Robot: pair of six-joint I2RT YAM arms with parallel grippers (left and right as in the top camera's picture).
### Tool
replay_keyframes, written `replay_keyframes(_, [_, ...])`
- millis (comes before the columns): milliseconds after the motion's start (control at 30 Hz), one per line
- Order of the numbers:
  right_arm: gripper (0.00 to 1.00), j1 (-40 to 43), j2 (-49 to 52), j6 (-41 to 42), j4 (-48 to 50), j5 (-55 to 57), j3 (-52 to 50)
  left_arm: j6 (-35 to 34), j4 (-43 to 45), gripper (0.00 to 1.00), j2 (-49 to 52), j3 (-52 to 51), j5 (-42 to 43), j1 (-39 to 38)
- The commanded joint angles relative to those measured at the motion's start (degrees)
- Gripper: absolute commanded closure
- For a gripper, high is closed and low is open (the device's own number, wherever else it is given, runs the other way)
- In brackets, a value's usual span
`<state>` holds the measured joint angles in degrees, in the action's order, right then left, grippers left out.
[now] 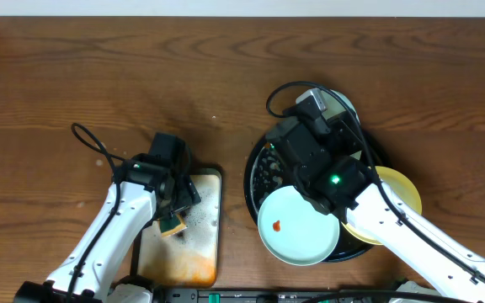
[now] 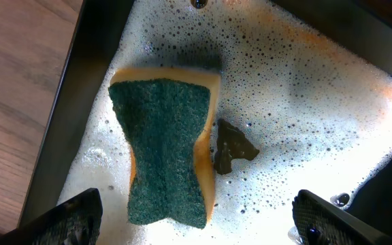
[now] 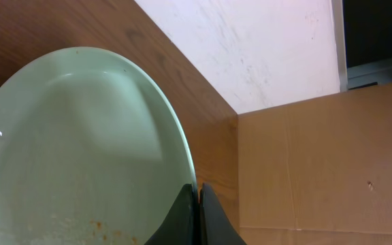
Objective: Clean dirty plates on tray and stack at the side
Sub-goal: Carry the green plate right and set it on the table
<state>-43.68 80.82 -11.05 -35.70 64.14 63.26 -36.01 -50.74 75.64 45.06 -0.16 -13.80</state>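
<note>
My right gripper (image 1: 328,199) is shut on the rim of a pale green plate (image 1: 297,225), holding it tilted over the back of the round black tray (image 1: 254,171). The right wrist view shows the jaws (image 3: 198,204) pinching that plate's edge (image 3: 80,150), with orange specks low on the plate. A pale yellow plate (image 1: 398,192) lies on the tray's right side, partly under my right arm. A third plate, mint-blue with a small red-orange spot, lies at the tray's front. My left gripper (image 1: 173,220) is open, its fingers (image 2: 199,212) on either side of a green-and-yellow sponge (image 2: 165,150).
The sponge lies in a rectangular metal tray (image 1: 205,244) full of white foam (image 2: 305,102), with an orange stain at its front. A small dark scrap (image 2: 231,150) sits beside the sponge. A cardboard box (image 3: 318,170) stands beyond the table edge.
</note>
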Motion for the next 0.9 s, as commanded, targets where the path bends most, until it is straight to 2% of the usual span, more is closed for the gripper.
replay_keyframes(0, [0.99,-1.0,-1.0,-0.4,0.2,2.3,0.8,0.2,-0.1,0.10,0.3,0.0,-0.3,0.2])
replay_keyframes(733, [0.99,-1.0,-1.0,-0.3,0.2,2.3,0.8,0.2,-0.1,0.10,0.3,-0.1,-0.3,0.2])
replay_keyframes(867, [0.99,-0.7,-1.0,1.8,0.2,2.3,0.8,0.2,-0.1,0.09,0.3,0.0,-0.3,0.2])
